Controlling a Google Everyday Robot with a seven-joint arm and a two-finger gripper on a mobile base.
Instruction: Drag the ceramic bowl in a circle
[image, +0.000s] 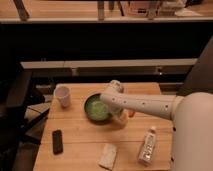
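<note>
The ceramic bowl (95, 108), round, shallow and green with a dark rim, rests on the wooden table (80, 150) near its middle. My white arm reaches in from the right and bends down at the bowl's right edge. The gripper (121, 118) hangs at the bowl's right rim, close against it, with its jaws standing wide. Whether it touches the rim is not visible, and the arm hides that side of the bowl.
A small white cup (62, 96) stands left of the bowl. A black handset (57, 141) lies front left, a white packet (108, 156) at the front, and a pale bottle (147, 146) front right. Something small and orange (131, 113) peeks out beside the gripper. A dark chair stands at the left.
</note>
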